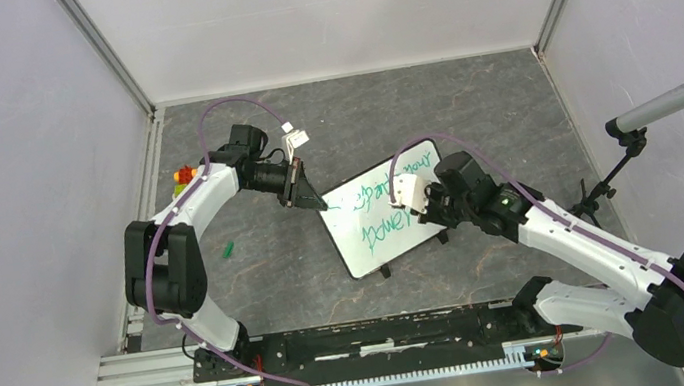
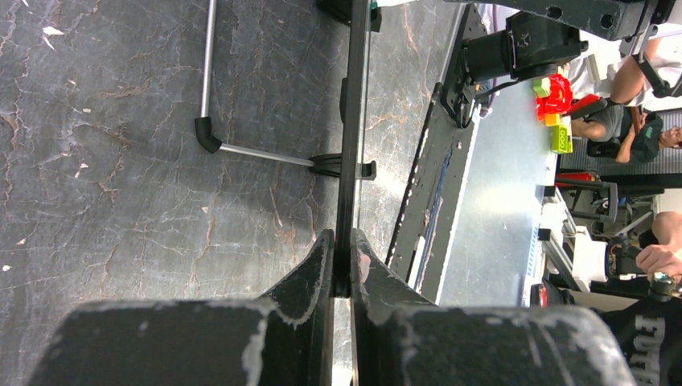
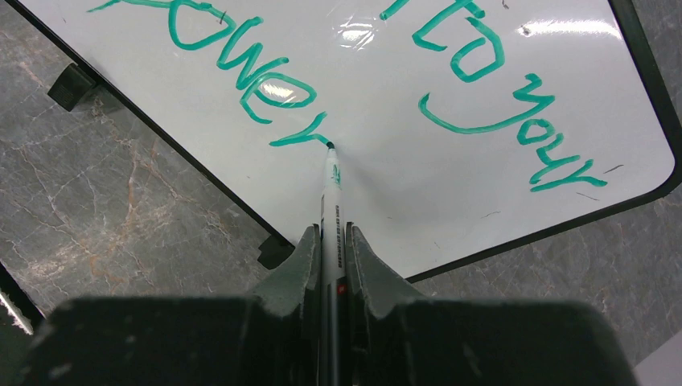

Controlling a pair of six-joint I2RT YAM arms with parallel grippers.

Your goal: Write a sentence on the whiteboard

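The whiteboard lies tilted on the dark table, and in the right wrist view its white face fills the upper half. The sentence runs across it in green marker, in two lines. My right gripper is shut on a white marker whose tip touches the board at the end of the word "power". My left gripper is shut on the whiteboard's thin black edge at its left corner, which shows edge-on. In the top view the left gripper sits at that corner.
The board's wire stand and a black foot rest on the table. A small green cap lies left of the board. Coloured blocks sit by the left arm. A microphone stand leans in at the right.
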